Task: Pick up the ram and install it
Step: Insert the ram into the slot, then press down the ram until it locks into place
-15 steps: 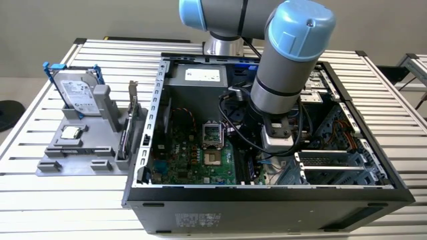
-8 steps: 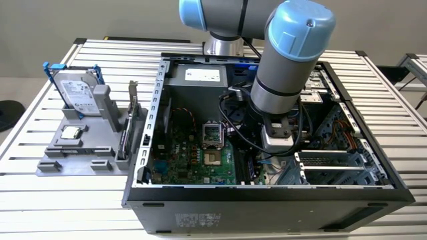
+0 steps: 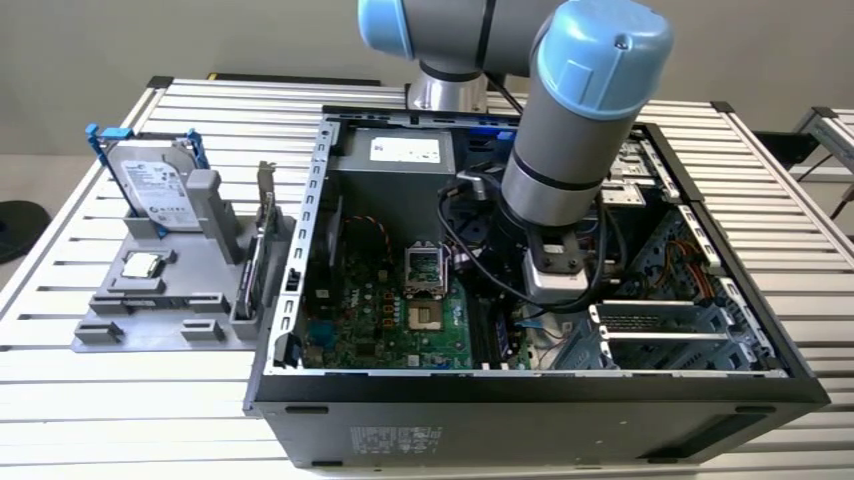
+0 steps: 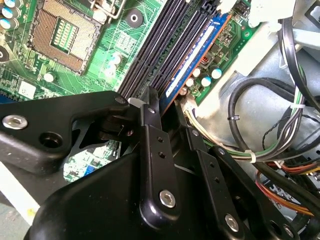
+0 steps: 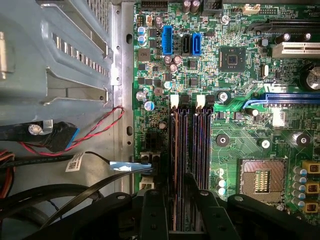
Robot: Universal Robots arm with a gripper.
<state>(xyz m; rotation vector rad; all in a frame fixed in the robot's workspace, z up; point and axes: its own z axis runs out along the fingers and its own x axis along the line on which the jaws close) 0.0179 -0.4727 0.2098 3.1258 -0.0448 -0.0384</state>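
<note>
The ram [image 4: 192, 57] is a thin stick with a blue label. It stands on edge in the memory slot farthest from the CPU socket [image 4: 65, 35], at the motherboard's edge, and shows edge-on in the first wrist view [image 5: 176, 150]. My gripper [image 4: 170, 112] is low inside the open computer case [image 3: 320, 250], shut on the ram's near end, with one black finger [image 4: 150, 120] on each side. The first wrist view has the gripper [image 5: 172, 192] over the same outer slot. In the exterior view the gripper [image 3: 541, 310] reaches down beside the motherboard [image 3: 387, 310].
Bundled cables [image 4: 260, 100] lie close beside the slots, and a metal drive cage [image 5: 65, 50] stands past them. The neighbouring memory slots [image 5: 197, 150] hold nothing. On the exterior view's left, a grey fixture [image 3: 160, 320] carries a hard drive [image 3: 154, 185] and an upright card [image 3: 254, 260].
</note>
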